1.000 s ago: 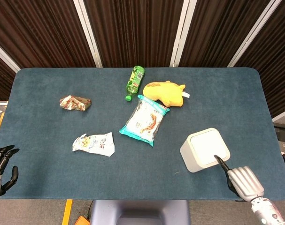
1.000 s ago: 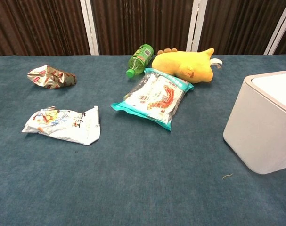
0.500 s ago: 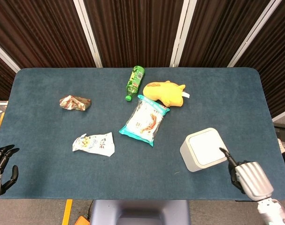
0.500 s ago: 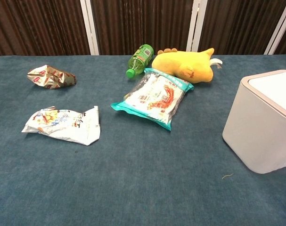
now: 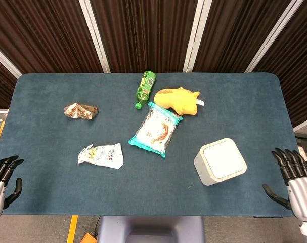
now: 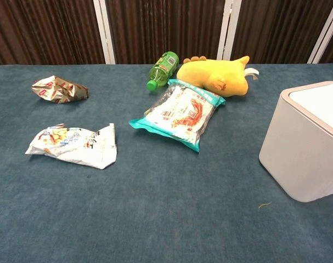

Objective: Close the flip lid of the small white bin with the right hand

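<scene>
The small white bin [image 5: 220,161] stands on the blue table at the front right, its flip lid lying flat and closed on top; the chest view shows it at the right edge [image 6: 306,143]. My right hand [image 5: 294,178] hangs off the table's right front corner, well clear of the bin, fingers spread and holding nothing. My left hand [image 5: 1,177] is at the table's front left corner, fingers apart and empty. Neither hand shows in the chest view.
A teal snack bag [image 5: 156,129] lies mid-table, with a yellow plush toy [image 5: 179,100] and a green bottle [image 5: 145,89] behind it. A white snack packet [image 5: 101,154] and a crumpled foil wrapper [image 5: 81,111] lie on the left side.
My right hand has drawn back from the bin's lid to the right, off the table edge, and its fingers have spread. The bin shifted slightly. The left hand stayed put.
</scene>
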Robot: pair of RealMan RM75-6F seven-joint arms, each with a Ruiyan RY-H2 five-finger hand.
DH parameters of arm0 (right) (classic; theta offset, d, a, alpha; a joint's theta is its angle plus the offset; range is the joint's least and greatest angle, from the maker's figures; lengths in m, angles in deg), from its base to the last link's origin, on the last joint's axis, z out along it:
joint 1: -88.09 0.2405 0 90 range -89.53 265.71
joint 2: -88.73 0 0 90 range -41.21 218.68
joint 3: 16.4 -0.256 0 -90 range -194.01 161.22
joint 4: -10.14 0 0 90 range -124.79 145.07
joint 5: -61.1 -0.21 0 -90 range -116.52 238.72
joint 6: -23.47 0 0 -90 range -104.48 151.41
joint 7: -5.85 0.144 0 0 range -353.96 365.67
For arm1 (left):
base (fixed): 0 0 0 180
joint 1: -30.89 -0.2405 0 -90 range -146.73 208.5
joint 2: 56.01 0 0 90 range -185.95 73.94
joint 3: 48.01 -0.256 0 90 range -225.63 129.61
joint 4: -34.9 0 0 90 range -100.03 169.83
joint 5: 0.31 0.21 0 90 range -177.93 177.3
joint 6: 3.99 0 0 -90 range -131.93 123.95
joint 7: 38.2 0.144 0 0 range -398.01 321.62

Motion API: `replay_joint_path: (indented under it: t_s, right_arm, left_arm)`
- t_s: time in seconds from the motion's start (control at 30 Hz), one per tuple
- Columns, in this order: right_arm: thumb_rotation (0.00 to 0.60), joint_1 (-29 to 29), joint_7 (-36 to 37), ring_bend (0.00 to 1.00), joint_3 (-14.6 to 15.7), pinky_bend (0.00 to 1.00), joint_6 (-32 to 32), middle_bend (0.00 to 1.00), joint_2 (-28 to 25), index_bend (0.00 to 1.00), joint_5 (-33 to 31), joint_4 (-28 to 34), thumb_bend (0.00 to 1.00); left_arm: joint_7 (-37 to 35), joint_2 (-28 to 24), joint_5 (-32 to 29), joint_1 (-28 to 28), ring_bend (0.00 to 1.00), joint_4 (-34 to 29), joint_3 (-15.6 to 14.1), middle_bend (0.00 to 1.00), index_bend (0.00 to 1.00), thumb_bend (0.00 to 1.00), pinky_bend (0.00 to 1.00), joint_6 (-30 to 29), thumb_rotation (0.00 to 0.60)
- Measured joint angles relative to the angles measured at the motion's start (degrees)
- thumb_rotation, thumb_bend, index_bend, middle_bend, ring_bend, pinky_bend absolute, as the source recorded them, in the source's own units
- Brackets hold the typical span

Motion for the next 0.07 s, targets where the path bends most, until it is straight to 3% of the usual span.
replay_joint_path:
  t_s: [0.07]
  right_arm:
    - [0.6, 0.1, 0.1, 0.0, 0.0, 0.08, 1.0, 0.1, -0.4, 0.04, -0.5, 0.3, 0.31]
  left_arm:
    - [0.2, 0.1, -0.3, 0.1, 0.23, 0.0, 0.1, 0.22, 0.26, 0.55, 0.37, 0.2, 0.6]
